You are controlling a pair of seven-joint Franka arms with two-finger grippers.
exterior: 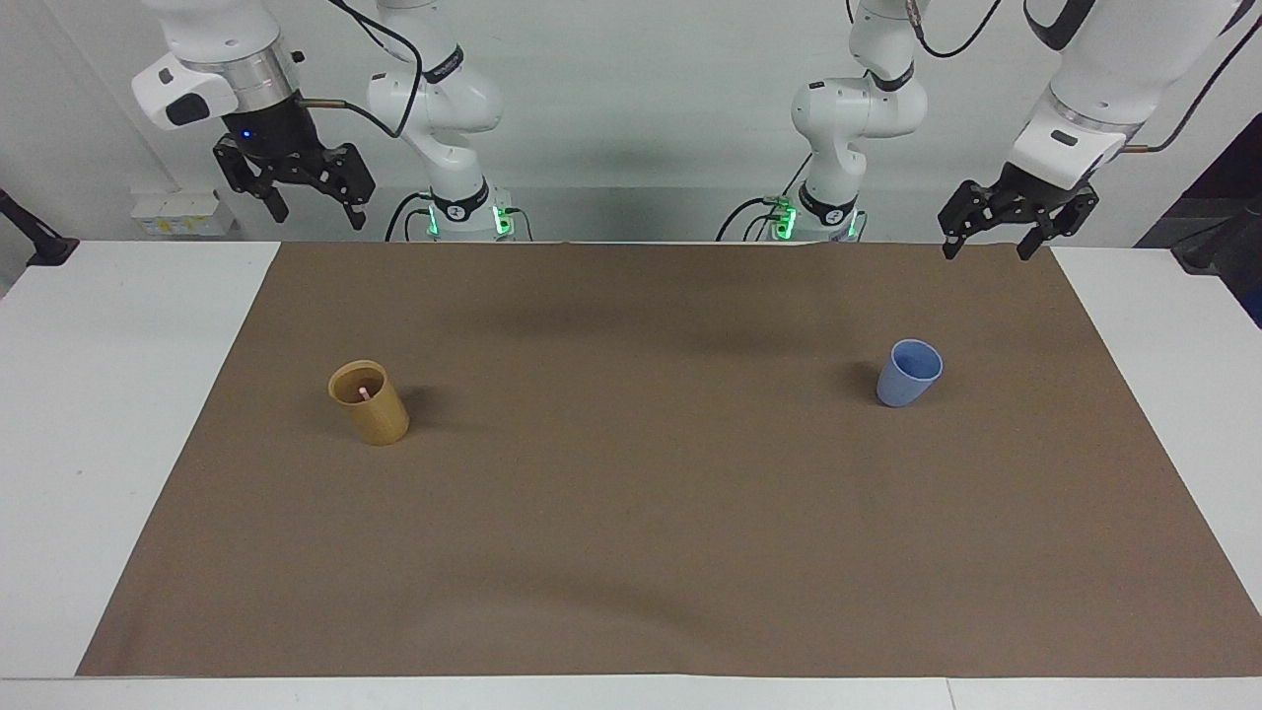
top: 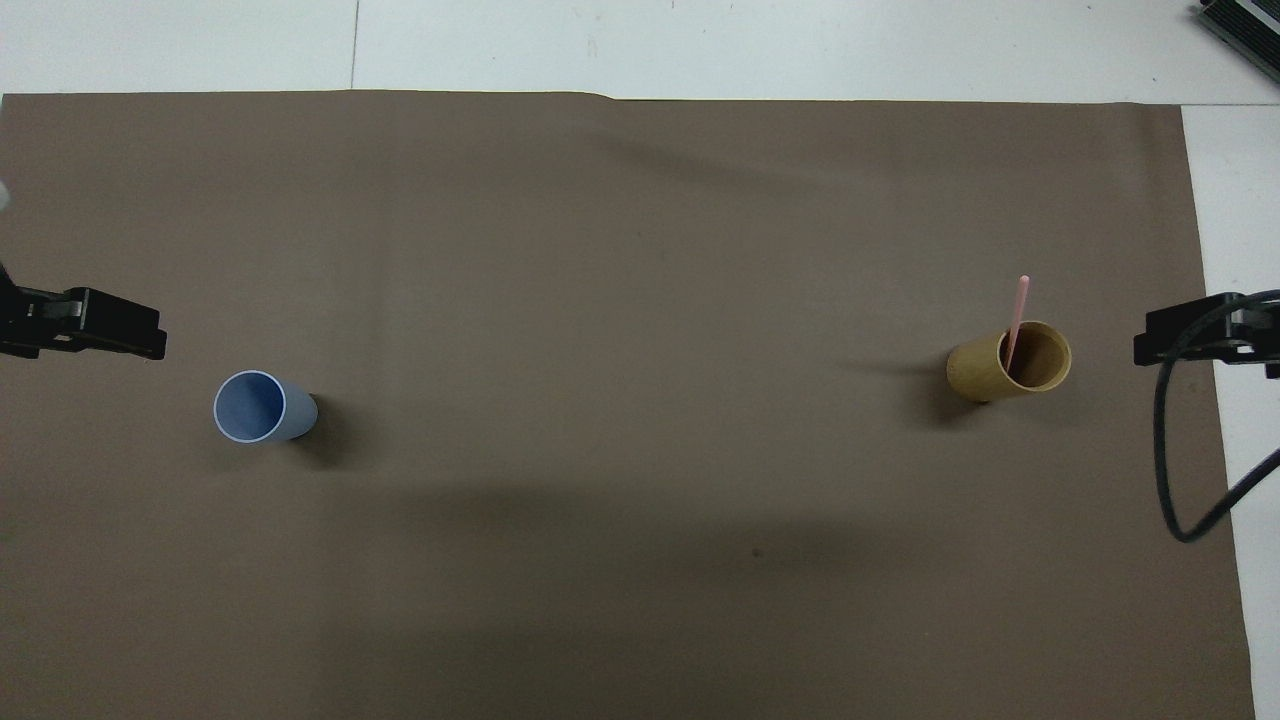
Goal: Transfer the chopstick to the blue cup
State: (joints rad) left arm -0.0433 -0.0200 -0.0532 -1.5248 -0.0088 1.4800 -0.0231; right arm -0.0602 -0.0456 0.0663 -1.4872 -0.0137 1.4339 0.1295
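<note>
Nothing was done yet: the chopstick (top: 1018, 310) stood in the tan cup (top: 1008, 366) toward the right arm's end, well apart from the empty blue cup (top: 262, 406). Left end effector (exterior: 989, 246) and right end effector (exterior: 317, 210) hung open, raised, holding nothing.

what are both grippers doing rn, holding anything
left gripper: open, holding nothing, raised over the table edge near the blue cup.
right gripper: open, holding nothing, raised above the table's edge at the tan cup's end.
</note>
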